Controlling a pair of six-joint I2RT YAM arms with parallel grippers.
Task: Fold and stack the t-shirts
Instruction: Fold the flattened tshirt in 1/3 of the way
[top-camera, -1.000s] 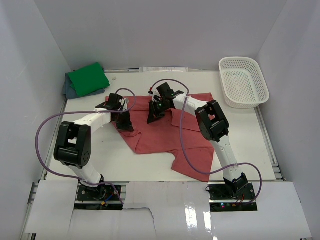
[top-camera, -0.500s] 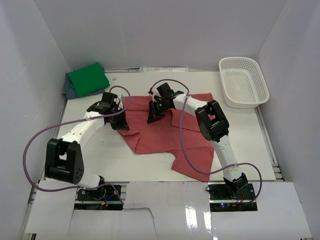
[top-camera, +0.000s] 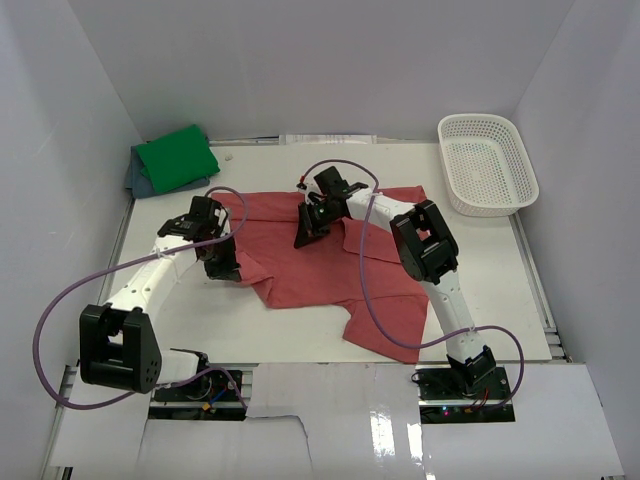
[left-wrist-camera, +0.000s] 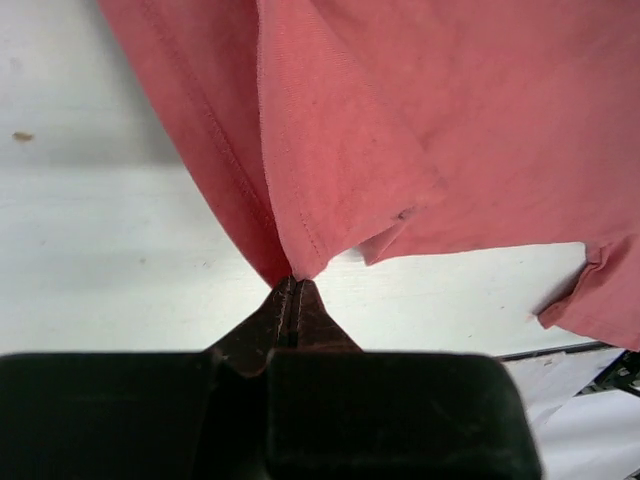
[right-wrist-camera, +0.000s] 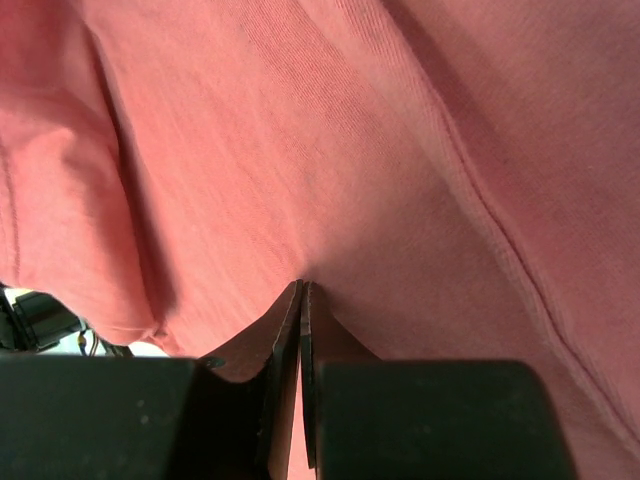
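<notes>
The brick-red t-shirt (top-camera: 330, 268) lies spread over the middle of the table. My left gripper (top-camera: 226, 268) is at its left edge, shut on a hem corner of the red cloth (left-wrist-camera: 330, 160), which rises to the jaw tips (left-wrist-camera: 293, 281). My right gripper (top-camera: 304, 237) is over the shirt's upper middle, jaws shut with the red cloth (right-wrist-camera: 300, 150) pinched at the tips (right-wrist-camera: 302, 288). The green t-shirt (top-camera: 176, 158) lies folded at the back left, on top of the blue-grey t-shirt (top-camera: 139, 179).
A white lattice basket (top-camera: 487, 163) stands at the back right. White walls enclose the table on three sides. Each arm trails a purple cable; the right one (top-camera: 372, 300) runs across the shirt.
My left gripper has moved left and toward the near edge, drawing the shirt's left edge out with it. The right gripper has stayed in place.
</notes>
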